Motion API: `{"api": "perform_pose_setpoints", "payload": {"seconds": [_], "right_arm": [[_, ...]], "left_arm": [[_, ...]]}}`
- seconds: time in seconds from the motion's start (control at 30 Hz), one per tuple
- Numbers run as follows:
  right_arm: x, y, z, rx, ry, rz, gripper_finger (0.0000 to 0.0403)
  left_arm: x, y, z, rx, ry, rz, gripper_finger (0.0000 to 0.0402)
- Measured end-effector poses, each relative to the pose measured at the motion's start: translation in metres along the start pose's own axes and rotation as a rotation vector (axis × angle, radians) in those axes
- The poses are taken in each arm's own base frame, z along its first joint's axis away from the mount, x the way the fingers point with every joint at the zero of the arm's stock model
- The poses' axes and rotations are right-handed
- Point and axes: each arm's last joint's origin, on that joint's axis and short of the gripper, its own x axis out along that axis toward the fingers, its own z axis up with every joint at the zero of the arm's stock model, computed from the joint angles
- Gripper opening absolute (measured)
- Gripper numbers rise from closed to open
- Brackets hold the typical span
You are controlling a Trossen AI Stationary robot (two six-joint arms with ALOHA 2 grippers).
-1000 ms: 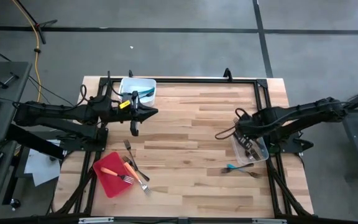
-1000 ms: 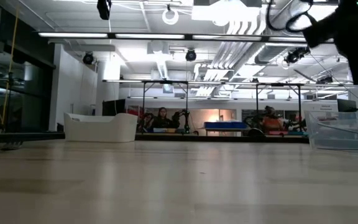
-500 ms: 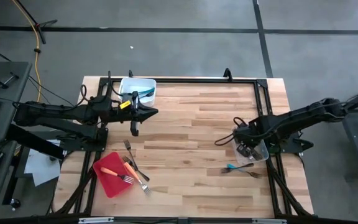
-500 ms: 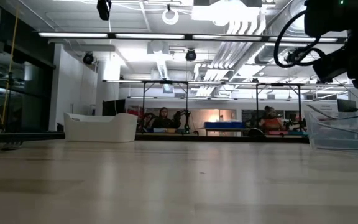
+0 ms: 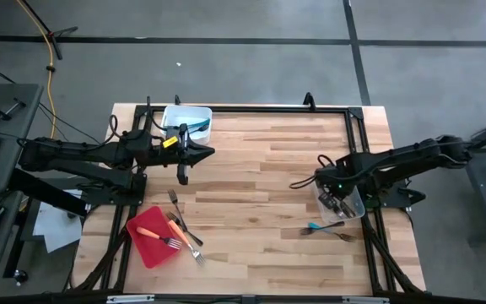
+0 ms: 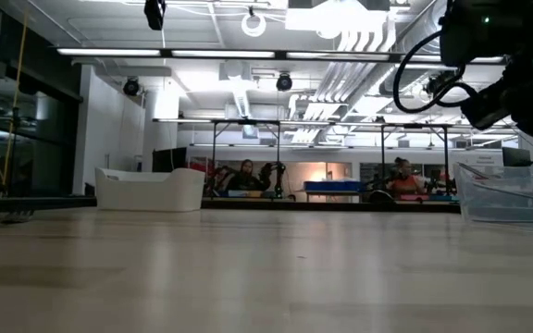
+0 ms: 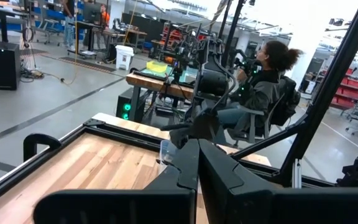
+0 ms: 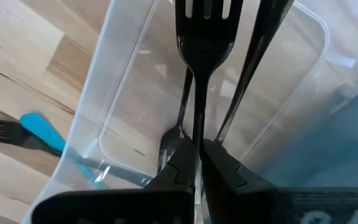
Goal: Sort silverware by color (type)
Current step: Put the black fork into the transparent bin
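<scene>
My right gripper (image 5: 337, 197) (image 8: 197, 149) points down over the clear tub (image 5: 349, 209) (image 8: 114, 81) at the table's right edge, shut on a black fork (image 8: 204, 37). More dark utensils (image 8: 253, 68) lie in that tub. A teal fork (image 5: 314, 226) (image 8: 39, 132) and a dark fork (image 5: 341, 237) lie on the table just near of the tub. An orange fork rests on the red tray (image 5: 146, 241), with other forks (image 5: 175, 203) beside it. My left gripper (image 5: 211, 152) (image 7: 197, 146) waits shut and level by the white tub (image 5: 188, 123). My right gripper pinches the black fork's slim handle (image 8: 196, 127) between its two fingers, coming from above. The fork is being lowered into the clear tub, its tined end (image 8: 207, 12) sticking out past the fingertips. How far back the handle reaches is hidden by the fingers.
The white tub holds teal utensils and stands at the far left. Black frame rails (image 5: 251, 109) run along the table's edges. Bare wood (image 5: 260, 186) lies between the two arms. A person (image 7: 263, 84) sits beyond the table's right side.
My right gripper has come down toward the clear tub and tipped to point more steeply down, rolling a little, with the black fork still in it. My left arm has kept still.
</scene>
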Motion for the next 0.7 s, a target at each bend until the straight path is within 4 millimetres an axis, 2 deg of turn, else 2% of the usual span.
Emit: {"api": "perform_pose_setpoints", "payload": {"seconds": [0.4, 0.7], "right_arm": [[0.013, 0.006, 0.005, 0.024, 0.091, -0.056, 0.0000], [0.013, 0.007, 0.006, 0.044, 0.093, -0.057, 0.0010]], "left_arm": [[0.000, 0.000, 0.000, 0.000, 0.003, 0.001, 0.0000], [0.000, 0.000, 0.000, 0.000, 0.003, 0.001, 0.0000]]}}
